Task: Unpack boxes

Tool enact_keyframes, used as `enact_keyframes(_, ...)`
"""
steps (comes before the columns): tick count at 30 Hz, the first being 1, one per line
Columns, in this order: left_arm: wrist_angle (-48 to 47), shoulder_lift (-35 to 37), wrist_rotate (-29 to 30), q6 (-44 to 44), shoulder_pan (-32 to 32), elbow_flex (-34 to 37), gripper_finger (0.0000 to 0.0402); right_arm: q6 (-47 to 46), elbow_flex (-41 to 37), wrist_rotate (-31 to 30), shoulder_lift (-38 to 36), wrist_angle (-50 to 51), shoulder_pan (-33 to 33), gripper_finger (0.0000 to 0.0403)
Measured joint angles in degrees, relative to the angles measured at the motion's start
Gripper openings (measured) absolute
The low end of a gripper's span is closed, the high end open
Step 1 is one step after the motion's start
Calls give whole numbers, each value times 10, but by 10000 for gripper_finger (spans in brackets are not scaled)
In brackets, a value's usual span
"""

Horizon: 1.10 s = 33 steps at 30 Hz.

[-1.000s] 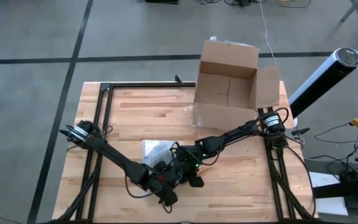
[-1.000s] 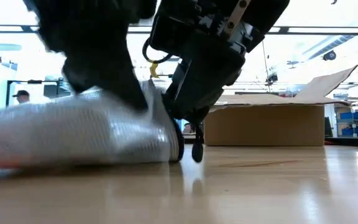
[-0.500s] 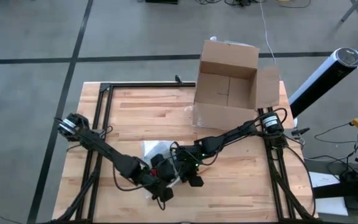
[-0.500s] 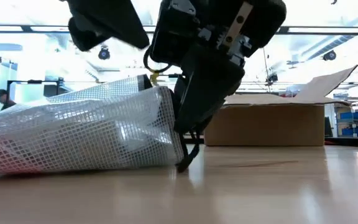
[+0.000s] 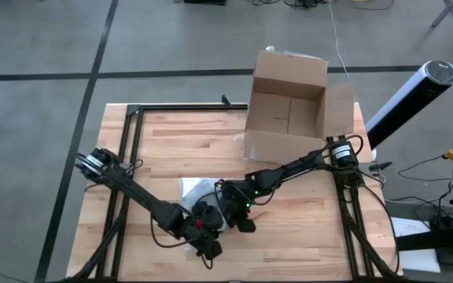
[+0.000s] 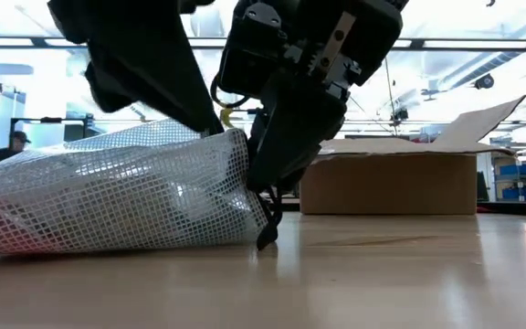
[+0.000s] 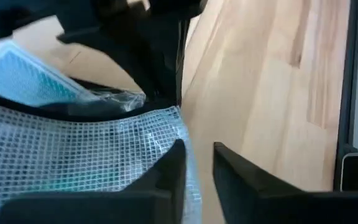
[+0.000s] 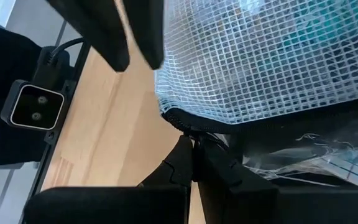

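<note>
The brown cardboard box (image 5: 288, 110) stands on its bottom at the table's far right, flaps open, also seen in the low view (image 6: 391, 183). A translucent mesh zip pouch (image 5: 197, 190) lies near the table's front middle, its one end raised (image 6: 126, 196). My right gripper (image 8: 192, 152) is shut at that raised end's black zip corner. My left gripper (image 7: 197, 171) stands just beside it at the same end, a narrow gap between its fingers over the pouch's edge. A teal-blue pack (image 7: 23, 78) shows inside the pouch. My left gripper has one finger (image 7: 166, 171) lying over the pouch's mesh corner (image 7: 166, 124), slanting down from the near left; whether it touches the mesh I cannot tell. My right gripper pinches the pouch's black zip edge at its corner (image 8: 180, 121) between its two fingers, slanting down from the table's right. That end is held up off the wood, and a small black tab (image 6: 265, 238) hangs below the fingers; the pouch's other end lies on the table.
Black frame rails (image 5: 132, 118) run along the table's left and far sides and along its right (image 5: 348, 212). A grey cylinder (image 5: 407, 94) stands off the right edge. Bare wood (image 5: 187, 137) lies between pouch and box. A person (image 6: 12, 146) stands far behind.
My left gripper, which pressed down on the pouch's top beside the right gripper, rose off it and has come back close above the same end. The held end of the pouch stands about as high as before. My right gripper stays shut on the corner.
</note>
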State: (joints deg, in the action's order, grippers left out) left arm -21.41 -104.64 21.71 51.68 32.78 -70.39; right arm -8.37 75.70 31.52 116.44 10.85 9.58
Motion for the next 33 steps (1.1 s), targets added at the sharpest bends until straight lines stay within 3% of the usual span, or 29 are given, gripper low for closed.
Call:
enact_keyframes(9, 5, -20, -2, 59, -26, 0, 235, 0, 0, 14, 0, 4, -1, 0)
enact_keyframes(13, 9, -28, -1, 60, -40, 0, 271, 0, -2, 14, 0, 9, -1, 0)
enact_keyframes(17, 12, -37, 0, 60, -45, 0, 238, 2, -2, 16, 1, 11, -1, 0)
enact_keyframes(27, 54, -39, 4, 20, -46, 1, 23, 22, -2, 29, 1, 8, -1, 0)
enact_keyframes(29, 67, -39, 3, -3, -46, 1, 7, 22, -2, 29, 1, 8, 0, 0)
enact_keyframes(33, 72, -39, 0, -11, -46, 3, 18, 21, -2, 24, 1, 9, -1, 0)
